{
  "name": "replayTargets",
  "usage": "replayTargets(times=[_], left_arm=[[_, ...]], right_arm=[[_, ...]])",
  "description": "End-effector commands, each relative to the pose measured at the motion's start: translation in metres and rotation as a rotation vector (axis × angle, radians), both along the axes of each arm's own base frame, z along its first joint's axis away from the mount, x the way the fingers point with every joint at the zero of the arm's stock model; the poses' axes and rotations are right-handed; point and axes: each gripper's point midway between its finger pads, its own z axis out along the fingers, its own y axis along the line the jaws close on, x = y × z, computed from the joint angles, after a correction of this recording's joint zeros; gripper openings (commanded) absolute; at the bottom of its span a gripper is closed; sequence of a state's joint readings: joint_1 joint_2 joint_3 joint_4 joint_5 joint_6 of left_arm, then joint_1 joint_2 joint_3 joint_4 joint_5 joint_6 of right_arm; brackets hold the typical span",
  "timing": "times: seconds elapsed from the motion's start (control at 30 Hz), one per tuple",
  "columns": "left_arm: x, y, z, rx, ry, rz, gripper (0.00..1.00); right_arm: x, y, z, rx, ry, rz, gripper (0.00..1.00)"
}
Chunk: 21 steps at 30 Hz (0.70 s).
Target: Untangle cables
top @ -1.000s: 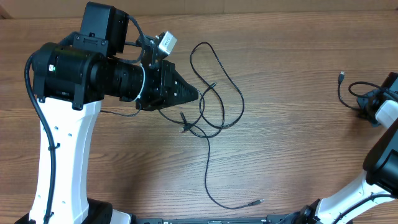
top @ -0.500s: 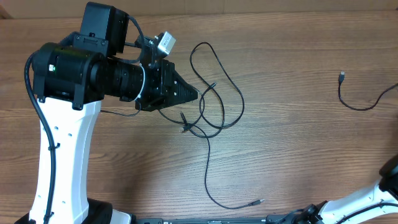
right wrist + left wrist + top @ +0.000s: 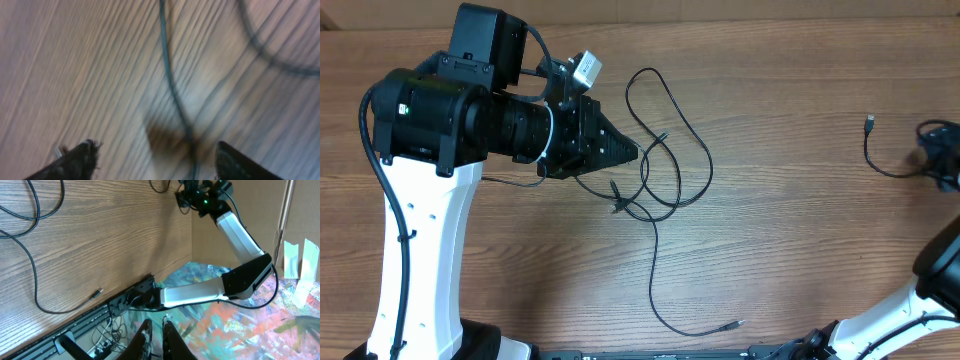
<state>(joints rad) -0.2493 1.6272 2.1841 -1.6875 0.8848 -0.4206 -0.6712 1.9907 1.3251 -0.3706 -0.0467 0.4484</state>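
Left tool: closed, nothing seen between the fingers; the tip is just beside the tangle.
Cables: thin black loops crossing mid-surface, one end reaching a plug near the front edge.
Single cord: far right, apart from the tangle.
Right tool: wide open over this cord, holding nothing; view blurred.
Left arm: hides the surface left of the tangle.

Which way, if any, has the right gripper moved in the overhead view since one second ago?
Yes. Measured against the black cable's plug, the right gripper now sits slightly farther right, nearer the picture's edge.
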Motion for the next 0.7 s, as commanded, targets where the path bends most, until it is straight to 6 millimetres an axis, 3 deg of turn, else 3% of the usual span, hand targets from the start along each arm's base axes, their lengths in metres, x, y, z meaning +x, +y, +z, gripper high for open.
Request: replayTargets(times=[0.0,0.23,0.27,0.3,0.33,0.67], left_arm=[[-0.008,0.0,0.009,-0.006,-0.026,0.003,0.09],[-0.008,0.0,0.009,-0.006,-0.026,0.003,0.08],[-0.008,0.0,0.009,-0.006,-0.026,0.003,0.09],[-0.008,0.0,0.009,-0.006,-0.026,0.003,0.08],[-0.008,0.0,0.009,-0.006,-0.026,0.003,0.08],[-0.008,0.0,0.009,-0.007,-0.025,0.003,0.04]], right_arm=[[0.002,0.003,-0.015,0.011,0.037,0.005,0.7],[-0.02,-0.005,-0.039,-0.038,0.175,-0.058,0.68],[-0.02,-0.006,-0.04,-0.04,0.18,-0.061,0.56],[-0.021,-0.007,-0.041,-0.042,0.181,-0.062,0.24],[-0.021,-0.007,-0.041,-0.045,0.184,-0.064,0.04],[-0.013,-0.017,-0.035,-0.088,0.143,-0.072,0.04]])
